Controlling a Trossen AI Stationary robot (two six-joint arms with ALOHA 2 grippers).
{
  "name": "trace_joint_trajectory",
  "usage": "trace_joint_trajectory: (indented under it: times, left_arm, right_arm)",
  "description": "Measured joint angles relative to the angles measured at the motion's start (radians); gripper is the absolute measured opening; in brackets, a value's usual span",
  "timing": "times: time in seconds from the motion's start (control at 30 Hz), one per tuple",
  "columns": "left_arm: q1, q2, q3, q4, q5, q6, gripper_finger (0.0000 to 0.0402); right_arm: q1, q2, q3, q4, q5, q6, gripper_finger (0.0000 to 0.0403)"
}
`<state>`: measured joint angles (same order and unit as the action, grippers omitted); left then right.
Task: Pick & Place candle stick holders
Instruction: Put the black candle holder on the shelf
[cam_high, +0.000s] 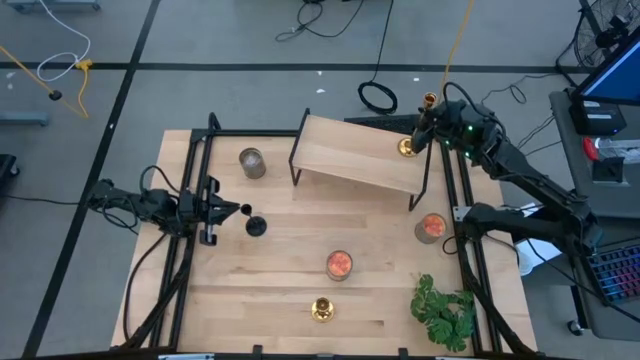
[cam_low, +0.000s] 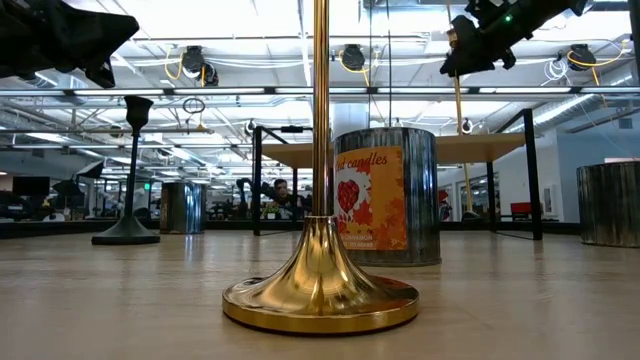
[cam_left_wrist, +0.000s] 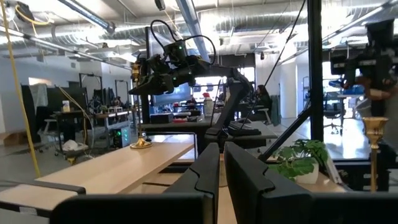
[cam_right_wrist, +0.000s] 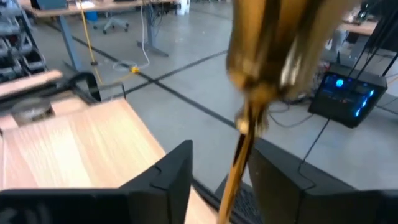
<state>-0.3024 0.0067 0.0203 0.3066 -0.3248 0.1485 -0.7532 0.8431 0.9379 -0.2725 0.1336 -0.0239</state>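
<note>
Nearest the front edge of the surface (cam_high: 250, 310) stands a gold candle stick holder (cam_high: 322, 309), upright and free; in the low view its flared base fills the foreground. Beside it, further in, a jar candle with an orange label (cam_high: 339, 264), and the green plant (cam_high: 443, 310) off toward the right corner.

Mid-surface, left: the black holder (cam_high: 257, 226) stands just ahead of the left hand (cam_high: 240, 210), clear of it. Its fingers look close together in its wrist view, with nothing between them. We judge this arm to be waiting.

Far side: the right hand (cam_high: 425, 126) is over the raised wooden shelf (cam_high: 360, 155), where the second gold holder (cam_high: 407, 146) has its base on the shelf's right end. The stem runs between the fingers (cam_right_wrist: 168, 177); whether they pinch it we cannot tell.

We judge the placing step to be in hand. Next calls for letting go cleanly and backing the fingers straight out, so the tall stem does not tip.

Also on the surface: a grey tin (cam_high: 252, 162) and another orange jar (cam_high: 431, 227). Beyond, a grey floor with cables, desks and a lit blue monitor (cam_high: 612, 75).
</note>
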Motion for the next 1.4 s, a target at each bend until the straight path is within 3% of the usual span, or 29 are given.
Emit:
trace_joint_trajectory:
  times: [0.4, 0.53, 0.67, 0.8, 0.97, 1.2, 1.4]
  left_arm:
    - [0.000, 0.000, 0.000, -0.020, 0.000, -0.033, 0.0033]
    - [0.000, 0.000, 0.000, -0.018, 0.000, -0.035, 0.0033]
    - [0.000, 0.000, 0.000, -0.001, 0.000, -0.030, 0.0033]
    - [0.000, 0.000, 0.000, 0.005, 0.000, -0.028, 0.0033]
    - [0.000, 0.000, 0.000, 0.007, 0.000, -0.023, 0.0033]
    - [0.000, 0.000, 0.000, 0.008, 0.000, -0.023, 0.0033]
    - [0.000, 0.072, 0.000, 0.067, 0.001, -0.022, 0.0033]
  right_arm:
    - [0.021, -0.135, 0.000, -0.218, 0.043, 0.014, 0.0203]
    - [0.061, -0.177, -0.001, -0.283, -0.044, 0.030, 0.0199]
    - [0.125, -0.192, -0.001, -0.308, -0.214, 0.072, 0.0193]
    - [0.215, -0.182, -0.001, -0.315, -0.398, 0.101, 0.0192]
    - [0.374, -0.149, -0.001, -0.315, -0.501, 0.134, 0.0192]
    - [0.615, -0.053, -0.001, -0.252, -0.500, 0.136, 0.0192]
    - [0.777, 0.055, -0.052, -0.056, -0.499, 0.132, 0.0192]
